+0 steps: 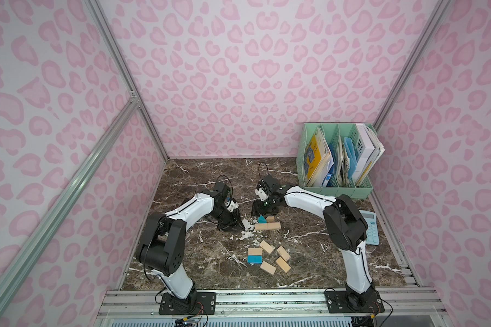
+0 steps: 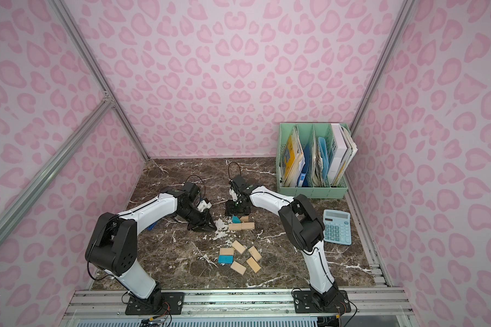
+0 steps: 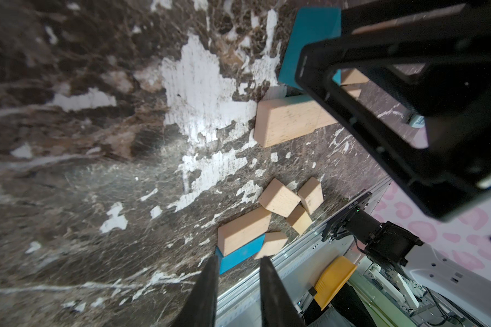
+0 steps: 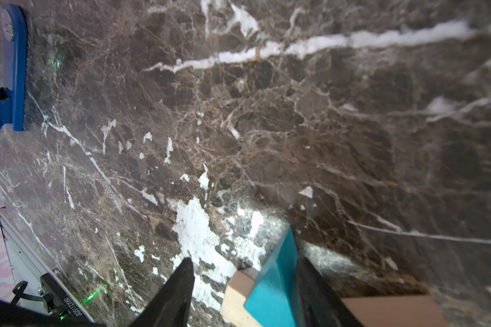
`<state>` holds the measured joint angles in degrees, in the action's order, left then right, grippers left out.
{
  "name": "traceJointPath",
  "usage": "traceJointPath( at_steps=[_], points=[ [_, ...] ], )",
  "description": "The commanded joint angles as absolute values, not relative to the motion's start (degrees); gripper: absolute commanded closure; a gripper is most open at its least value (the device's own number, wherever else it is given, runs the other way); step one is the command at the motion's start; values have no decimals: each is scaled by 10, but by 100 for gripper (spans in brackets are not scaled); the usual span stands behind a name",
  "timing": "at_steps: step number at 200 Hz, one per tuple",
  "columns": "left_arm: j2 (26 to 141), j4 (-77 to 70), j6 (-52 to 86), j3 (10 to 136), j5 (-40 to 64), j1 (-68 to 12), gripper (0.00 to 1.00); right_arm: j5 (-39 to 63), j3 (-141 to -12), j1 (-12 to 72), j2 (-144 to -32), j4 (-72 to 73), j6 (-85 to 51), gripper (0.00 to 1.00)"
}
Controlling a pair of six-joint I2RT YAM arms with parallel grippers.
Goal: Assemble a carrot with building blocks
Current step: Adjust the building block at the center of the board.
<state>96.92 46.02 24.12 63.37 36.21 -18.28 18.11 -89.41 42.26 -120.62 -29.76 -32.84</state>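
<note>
Right gripper [image 4: 244, 260] is low over the middle of the marble table [image 1: 196, 254], fingers half spread astride the blue triangle [image 4: 275, 283]. One finger is against it and the other stands clear. The triangle sits just behind the carrot [image 1: 268, 226], which is only two tan rectangles side by side, with a small tan block [image 1: 270, 218] next to the triangle. Left gripper [image 1: 237, 226] sits just left of that row, fingers [image 3: 207, 291] narrow with nothing between them. Lower in both top views the loose building blocks [image 1: 268, 257] lie scattered, with the blue rectangle [image 1: 254, 259] at their left.
</note>
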Motion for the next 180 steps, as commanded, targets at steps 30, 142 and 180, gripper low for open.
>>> traceJointPath(
  at_steps=[30,142,180],
  points=[
    [972,462,237,636,366,-182,73,166,-877,422,-1192,-306,-334,40],
    [973,463,236,635,368,-182,73,165,-847,413,-1171,-294,-330,40],
    [973,464,236,634,368,-182,73,173,-859,410,-1166,-279,-328,40]
  ],
)
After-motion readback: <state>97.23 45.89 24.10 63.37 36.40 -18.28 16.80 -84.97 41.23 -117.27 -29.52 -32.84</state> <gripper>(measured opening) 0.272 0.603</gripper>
